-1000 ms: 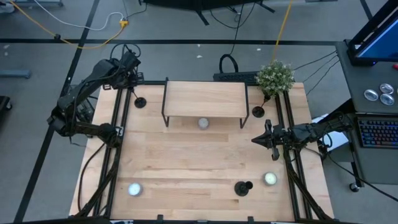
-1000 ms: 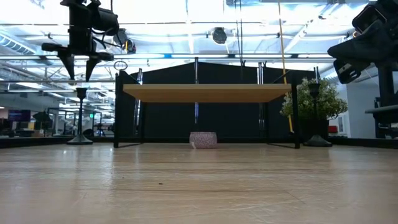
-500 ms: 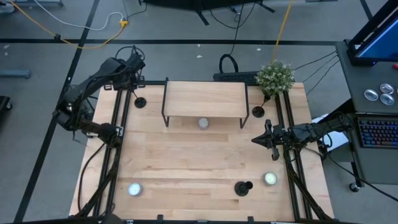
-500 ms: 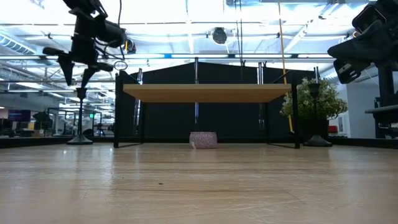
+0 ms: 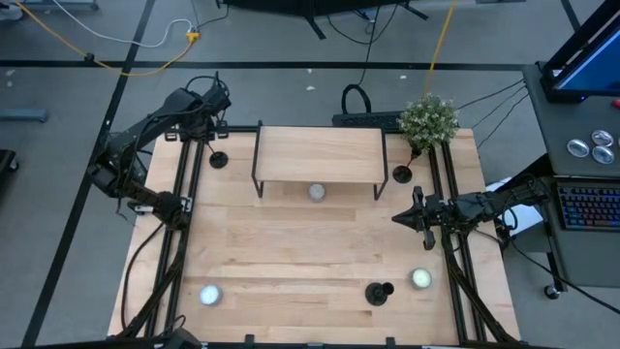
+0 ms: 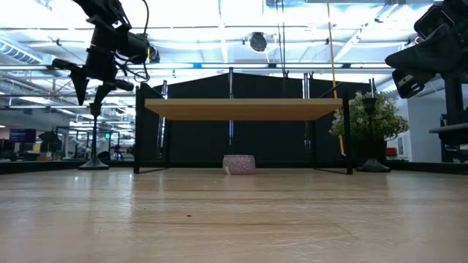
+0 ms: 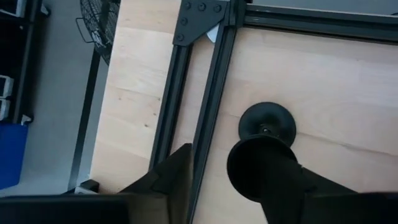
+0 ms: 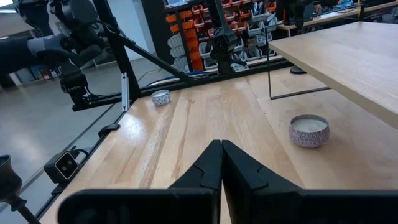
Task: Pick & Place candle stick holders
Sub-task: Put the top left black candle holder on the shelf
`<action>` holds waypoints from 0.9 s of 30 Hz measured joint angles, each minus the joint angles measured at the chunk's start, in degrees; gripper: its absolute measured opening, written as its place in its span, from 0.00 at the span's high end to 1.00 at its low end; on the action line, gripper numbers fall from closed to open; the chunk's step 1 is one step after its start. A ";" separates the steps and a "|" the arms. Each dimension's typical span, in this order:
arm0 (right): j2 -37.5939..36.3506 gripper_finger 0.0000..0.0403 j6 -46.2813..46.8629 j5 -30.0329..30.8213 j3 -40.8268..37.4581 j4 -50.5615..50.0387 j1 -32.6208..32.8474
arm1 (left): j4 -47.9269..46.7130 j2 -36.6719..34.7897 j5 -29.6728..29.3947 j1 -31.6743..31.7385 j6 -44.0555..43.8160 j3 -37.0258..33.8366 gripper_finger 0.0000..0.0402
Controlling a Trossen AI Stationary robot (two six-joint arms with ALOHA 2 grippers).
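The left gripper (image 6: 93, 93) had dropped toward the holder (image 5: 218, 159) standing at the tabletop's (image 5: 310, 252) far-left corner, fingers narrowing but not yet gripping. The right gripper (image 8: 221, 163) waited, closed and empty.

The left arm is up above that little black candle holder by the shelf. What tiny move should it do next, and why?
Probably line up with the holder, then lower a little more. The left tool hangs open above the candle stick holder at the table's back left corner, with air between them. In the wrist view, its cup sits under the right-hand finger, so it isn't lined up yet. The right tool waits shut.
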 joint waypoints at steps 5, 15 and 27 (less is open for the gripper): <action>0.00 1.00 0.00 0.00 0.00 0.00 0.02 | 0.83 -0.01 0.63 -0.02 0.36 -0.71 0.79; 0.00 1.00 0.13 -0.02 0.01 0.01 0.01 | 6.24 -0.83 0.27 -0.91 2.47 -5.68 0.94; 0.00 1.00 0.15 0.00 0.00 4.16 0.02 | 6.19 -5.62 4.02 -1.14 3.95 -5.73 0.96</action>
